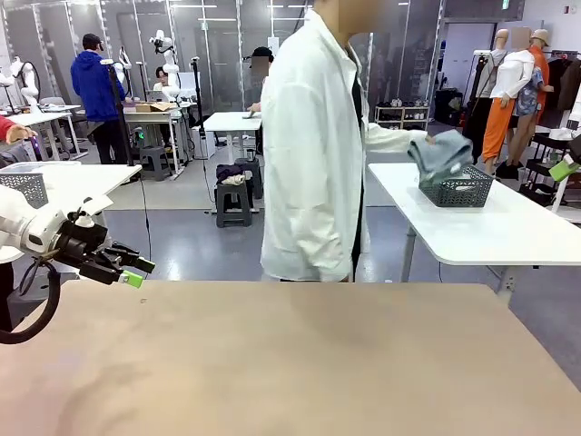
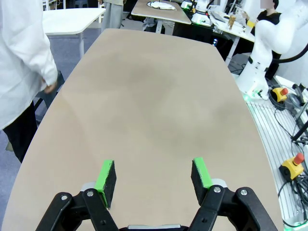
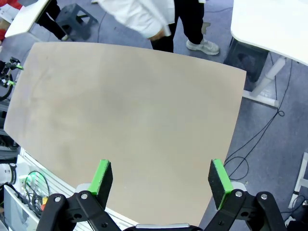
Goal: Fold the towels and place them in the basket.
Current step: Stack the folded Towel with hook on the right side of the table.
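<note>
Front view: the left tool [image 1: 134, 271] hangs at the near left edge of the tan bench [image 1: 300, 363], jaws apart with nothing between them, its green pads pointing toward the bench's middle. Far to that tool's right and well beyond it, past the bench's far edge, a person in a white coat [image 1: 313, 154] stands turned toward a white side bench [image 1: 508, 232]. On that side bench sits the basket [image 1: 458, 189], dark with mesh sides. The person's hand [image 1: 427, 139] holds a blue-grey towel [image 1: 443, 154] directly over the basket, the cloth's lower part reaching down to its rim.

In the left wrist view, the left tool's two green pads [image 2: 105, 176] stand wide apart above bare tan bench surface, gripping nothing; the person's white sleeve [image 2: 24, 62] lies ahead and to that tool's left.

In the right wrist view, the right tool [image 3: 161, 177] is spread fully, empty, hovering over the bench's near edge, with the person's legs [image 3: 185, 24] far ahead beyond the bench.
</note>
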Tool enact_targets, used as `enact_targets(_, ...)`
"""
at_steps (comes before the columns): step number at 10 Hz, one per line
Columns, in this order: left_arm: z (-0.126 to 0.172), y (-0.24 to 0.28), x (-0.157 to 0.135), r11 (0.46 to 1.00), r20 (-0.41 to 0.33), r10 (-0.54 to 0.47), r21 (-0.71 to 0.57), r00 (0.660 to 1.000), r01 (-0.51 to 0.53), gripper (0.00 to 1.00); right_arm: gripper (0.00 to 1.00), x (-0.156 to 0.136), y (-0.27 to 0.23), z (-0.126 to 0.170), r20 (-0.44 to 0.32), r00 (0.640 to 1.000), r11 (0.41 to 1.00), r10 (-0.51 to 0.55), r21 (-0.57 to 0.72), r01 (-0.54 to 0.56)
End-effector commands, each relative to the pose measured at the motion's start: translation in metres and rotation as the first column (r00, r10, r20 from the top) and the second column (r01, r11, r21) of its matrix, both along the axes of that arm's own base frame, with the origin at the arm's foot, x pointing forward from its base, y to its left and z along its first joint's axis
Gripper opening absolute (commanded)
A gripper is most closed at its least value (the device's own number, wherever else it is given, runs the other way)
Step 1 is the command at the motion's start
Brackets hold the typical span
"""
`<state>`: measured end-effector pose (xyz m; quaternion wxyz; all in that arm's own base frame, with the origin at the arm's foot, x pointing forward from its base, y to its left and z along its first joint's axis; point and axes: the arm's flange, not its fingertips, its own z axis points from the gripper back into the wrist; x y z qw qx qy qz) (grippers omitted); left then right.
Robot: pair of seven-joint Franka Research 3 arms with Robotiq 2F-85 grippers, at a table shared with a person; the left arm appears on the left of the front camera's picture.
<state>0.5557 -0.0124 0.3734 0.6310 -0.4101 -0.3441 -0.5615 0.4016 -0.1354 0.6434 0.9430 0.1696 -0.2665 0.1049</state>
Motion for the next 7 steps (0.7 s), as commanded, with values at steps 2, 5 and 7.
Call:
enact_targets(2, 0.0017, -0.0005, -0.0019, 1.0, 0.002, 0.001, 0.002, 1.0, -0.001, 0.8, 1.0, 0.0005, 0.0013, 0.0027, -0.014, 1.0, 1.0, -0.008, 0.001, 0.008)
enact_targets(5, 0.0017, -0.0005, -0.0019, 1.0, 0.002, 0.001, 0.002, 1.0, -0.001, 0.8, 1.0, 0.0005, 0.0013, 0.0027, -0.014, 1.0, 1.0, -0.008, 0.001, 0.008)
enact_targets(7, 0.0017, -0.0005, -0.0019, 1.0, 0.002, 0.001, 0.002, 1.0, -0.001, 0.8, 1.0, 0.0005, 0.0013, 0.0027, -0.014, 1.0, 1.0, -0.008, 0.001, 0.008)
